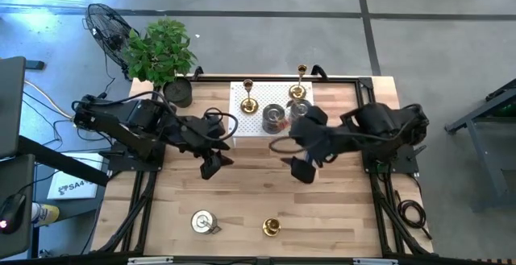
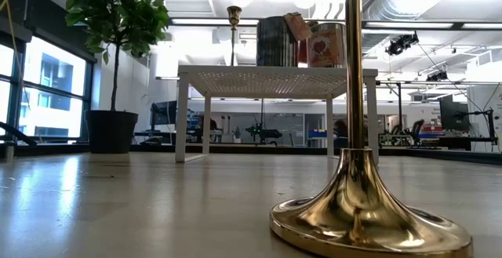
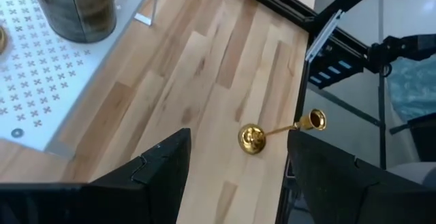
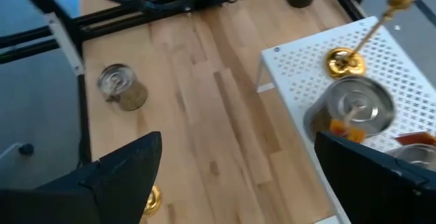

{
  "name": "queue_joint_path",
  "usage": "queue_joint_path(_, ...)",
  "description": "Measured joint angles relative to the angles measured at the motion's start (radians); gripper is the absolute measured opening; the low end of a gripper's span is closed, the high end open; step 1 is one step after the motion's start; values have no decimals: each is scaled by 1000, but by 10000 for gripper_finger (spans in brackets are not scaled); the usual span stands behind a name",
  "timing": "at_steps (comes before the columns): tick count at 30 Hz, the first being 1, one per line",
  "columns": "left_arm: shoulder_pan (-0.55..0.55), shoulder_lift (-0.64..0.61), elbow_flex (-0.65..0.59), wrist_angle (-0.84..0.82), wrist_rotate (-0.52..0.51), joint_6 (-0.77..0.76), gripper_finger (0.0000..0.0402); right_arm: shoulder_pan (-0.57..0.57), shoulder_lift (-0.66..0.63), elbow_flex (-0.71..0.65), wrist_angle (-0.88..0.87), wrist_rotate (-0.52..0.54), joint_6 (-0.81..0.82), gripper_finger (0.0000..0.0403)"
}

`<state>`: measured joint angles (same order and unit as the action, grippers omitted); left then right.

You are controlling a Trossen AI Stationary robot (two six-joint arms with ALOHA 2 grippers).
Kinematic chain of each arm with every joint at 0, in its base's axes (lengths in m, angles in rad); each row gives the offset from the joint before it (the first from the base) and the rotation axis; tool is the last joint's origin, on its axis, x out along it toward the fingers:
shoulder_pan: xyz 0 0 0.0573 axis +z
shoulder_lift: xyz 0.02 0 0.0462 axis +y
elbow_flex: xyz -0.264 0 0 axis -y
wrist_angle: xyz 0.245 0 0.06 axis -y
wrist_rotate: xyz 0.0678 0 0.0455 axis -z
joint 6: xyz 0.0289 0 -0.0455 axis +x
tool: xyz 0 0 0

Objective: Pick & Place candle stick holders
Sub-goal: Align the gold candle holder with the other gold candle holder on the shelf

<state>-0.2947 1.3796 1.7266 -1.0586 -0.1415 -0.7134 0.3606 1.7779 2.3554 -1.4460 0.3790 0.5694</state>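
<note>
A white perforated stand [image 1: 239, 120] at the table's far middle carries two gold candle stick holders [image 1: 248, 102] [image 1: 300, 88] and two silver-grey cylinders [image 1: 274, 118] [image 1: 300, 109]. Near the front edge a third gold holder [image 1: 271, 228] stands on its round base, seen close in the low view [image 2: 361, 203]. A silver-grey cylinder [image 1: 203, 222] stands to its left. My left gripper [image 1: 214, 164] and my right gripper [image 1: 305, 168] hover open above the table's middle, each with nothing between its fingers. The left wrist view shows the front gold holder [image 3: 272, 132]; the right wrist view shows the front cylinder [image 4: 121, 86].
A potted plant in a black pot [image 1: 177, 92] stands at the table's far left corner. A black frame [image 1: 355, 78] runs along the table's edges. Bare wood [image 1: 242, 192] lies between the stand and the two front pieces.
</note>
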Motion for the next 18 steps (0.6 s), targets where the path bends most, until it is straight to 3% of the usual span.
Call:
queue_joint_path(7,-1,0,0,2,8,2,241,56,0,0,0,42,29,379)
queue_joint_path(12,-1,0,0,-41,-86,15,241,83,0,-1,0,65,56,379)
queue_joint_path(18,0,0,0,-59,-97,30,241,110,1,-35,-3,97,89,379)
